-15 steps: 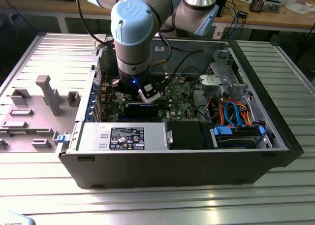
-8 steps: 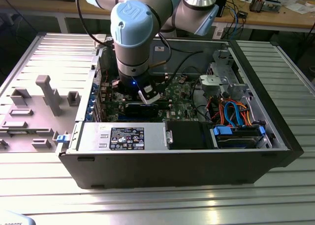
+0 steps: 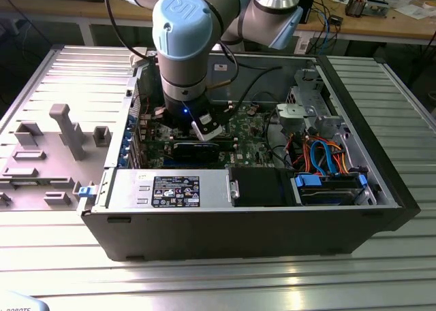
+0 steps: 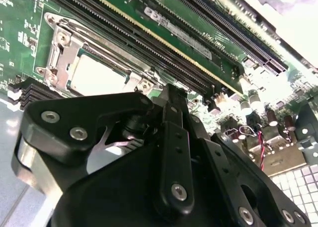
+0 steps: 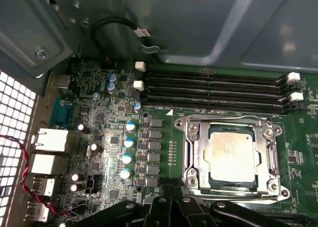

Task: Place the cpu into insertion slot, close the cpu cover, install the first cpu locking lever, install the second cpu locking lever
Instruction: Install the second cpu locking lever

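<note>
Black gripper (image 5: 171,207) fills our foreground, shut and empty; beyond, cpu (image 5: 232,155) sits in insertion slot (image 5: 191,157).

The cpu (image 5: 231,155) sits in the insertion slot (image 5: 191,180), beside the memory slots (image 5: 213,93).

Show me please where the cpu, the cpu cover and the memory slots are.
cpu (image 5: 232,157): first wrist view, middle of its metal top.
cpu cover (image 5: 190,155): first wrist view, side bar of the silvery frame.
memory slots (image 5: 213,93): first wrist view, middle of the long black slots.
</note>
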`<state>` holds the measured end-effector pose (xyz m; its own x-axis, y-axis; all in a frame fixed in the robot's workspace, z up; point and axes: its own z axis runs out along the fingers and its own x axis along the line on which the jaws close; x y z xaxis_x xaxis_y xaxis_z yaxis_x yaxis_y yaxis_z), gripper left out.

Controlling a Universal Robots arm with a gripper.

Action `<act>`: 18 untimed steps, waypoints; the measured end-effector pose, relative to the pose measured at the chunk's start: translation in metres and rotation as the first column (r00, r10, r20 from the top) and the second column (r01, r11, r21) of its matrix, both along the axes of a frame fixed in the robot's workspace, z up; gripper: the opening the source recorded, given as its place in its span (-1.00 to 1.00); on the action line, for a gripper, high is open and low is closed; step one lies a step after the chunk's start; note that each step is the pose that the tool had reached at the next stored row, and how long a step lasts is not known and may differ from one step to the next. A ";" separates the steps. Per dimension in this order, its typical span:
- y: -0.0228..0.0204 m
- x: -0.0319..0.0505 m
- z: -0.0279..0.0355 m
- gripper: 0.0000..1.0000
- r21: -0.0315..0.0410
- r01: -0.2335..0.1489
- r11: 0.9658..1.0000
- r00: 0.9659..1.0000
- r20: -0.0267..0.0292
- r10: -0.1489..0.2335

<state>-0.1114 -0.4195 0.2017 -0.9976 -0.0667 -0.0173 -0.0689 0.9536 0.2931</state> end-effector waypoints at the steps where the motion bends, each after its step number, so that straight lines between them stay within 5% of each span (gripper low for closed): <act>1: 0.0000 0.0000 0.0000 -0.79 0.000 0.000 1.000 1.000 0.000 0.000; 18: -0.0009 0.0044 -0.0037 -0.79 0.001 0.016 1.000 1.000 -0.001 -0.016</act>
